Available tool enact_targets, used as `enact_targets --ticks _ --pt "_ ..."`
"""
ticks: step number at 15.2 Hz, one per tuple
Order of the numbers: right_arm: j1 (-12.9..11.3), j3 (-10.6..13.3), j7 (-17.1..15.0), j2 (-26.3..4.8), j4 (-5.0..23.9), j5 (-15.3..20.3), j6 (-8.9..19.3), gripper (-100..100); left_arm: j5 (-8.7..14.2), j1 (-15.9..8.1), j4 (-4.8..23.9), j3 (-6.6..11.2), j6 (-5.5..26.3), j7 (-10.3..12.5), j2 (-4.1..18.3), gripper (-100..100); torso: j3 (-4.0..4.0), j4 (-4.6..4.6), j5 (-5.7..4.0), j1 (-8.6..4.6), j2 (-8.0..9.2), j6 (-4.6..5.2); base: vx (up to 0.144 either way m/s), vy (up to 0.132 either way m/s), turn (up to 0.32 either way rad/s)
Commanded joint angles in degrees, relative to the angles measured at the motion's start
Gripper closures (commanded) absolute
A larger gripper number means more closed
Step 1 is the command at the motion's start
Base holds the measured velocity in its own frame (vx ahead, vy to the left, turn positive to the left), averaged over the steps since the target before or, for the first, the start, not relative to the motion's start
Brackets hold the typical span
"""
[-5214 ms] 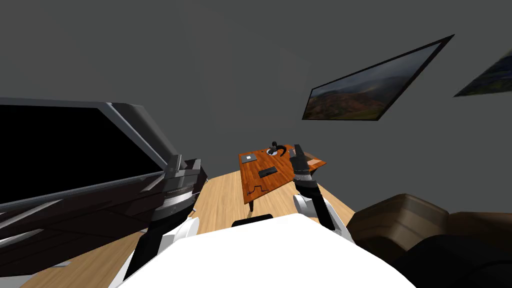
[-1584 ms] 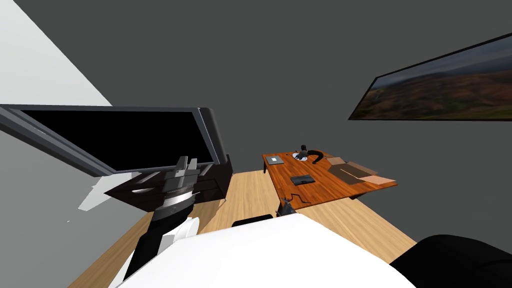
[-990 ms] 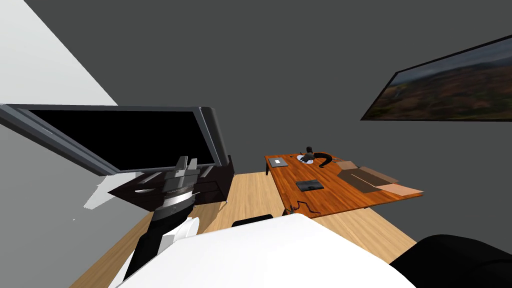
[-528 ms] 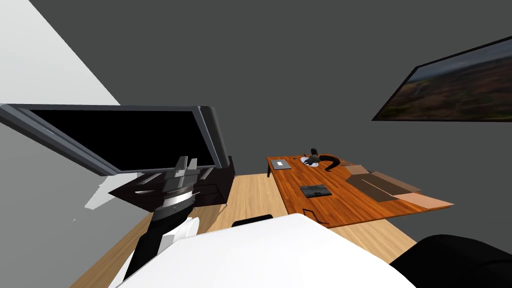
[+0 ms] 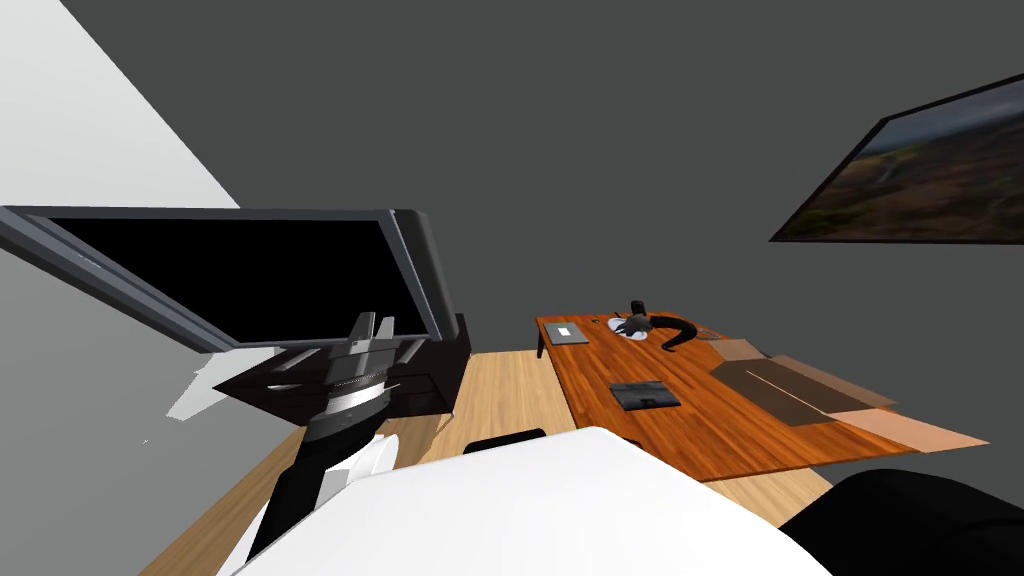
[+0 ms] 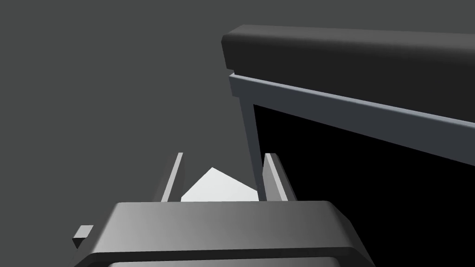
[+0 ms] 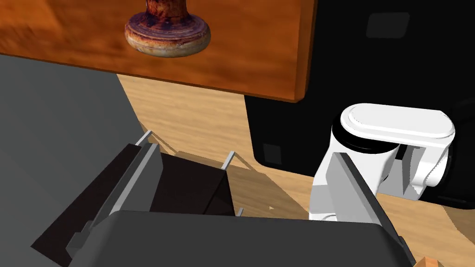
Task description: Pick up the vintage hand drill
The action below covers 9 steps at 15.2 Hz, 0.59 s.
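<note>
Off the worktop (image 7: 259,51) edge, open right gripper (image 7: 243,155) faces the hand drill (image 7: 167,28), rusty knob nearest; left gripper (image 6: 225,178) open beside television (image 5: 250,270).

Wooden table (image 5: 720,440) with a grey slab (image 5: 566,332) at its far left corner, a dark pad (image 5: 645,396) at its middle, brown sheets (image 5: 800,392) along its right edge. Television (image 5: 250,270) beyond its left edge.

Wooden table (image 5: 690,430) | seen laid on it: grey slab (image 5: 566,333), black pad (image 5: 645,396), brown card sheets (image 5: 800,395), curved black band (image 5: 678,330), rusty hand drill (image 7: 167,28)
</note>
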Motion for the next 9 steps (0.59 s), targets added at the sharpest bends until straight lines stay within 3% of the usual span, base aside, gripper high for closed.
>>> enact_targets --ticks 1,2,4,5,9 --pt "0.33 0.0 0.89 -0.28 0.38 1.69 -0.12 -100 0.0 0.0 0.0 0.0 0.0 0.0 0.0 0 0.0 0.0 0.0 0.0 0.0 0.0 0.082 -0.014 0.026" --pt "0.37 0.92 1.89 -0.93 2.26 3.16 0.37 -100 0.0 0.0 0.0 0.0 0.0 0.0 0.0 0 0.01 0.0 0.0 -0.01 0.03 0.01 0.093 -0.019 0.043" --pt "0.37 0.92 1.89 -0.93 2.26 4.34 0.37 -100 0.0 0.0 0.0 0.0 0.0 0.0 0.0 0 -0.01 -0.01 0.0 -0.03 -0.02 0.0 0.091 -0.019 0.036" --pt "0.41 1.79 2.82 -1.53 4.02 6.2 0.82 -100 0.0 0.0 0.0 0.0 0.0 0.0 0.0 0 0.0 0.0 0.0 -0.03 0.02 0.01 0.097 -0.02 0.057" --pt "0.41 1.79 2.82 -1.53 4.02 6.82 0.82 -100 0.0 0.0 0.0 0.0 0.0 0.0 0.0 0 0.05 0.01 -0.01 -0.03 0.1 0.01 0.062 -0.02 0.015"
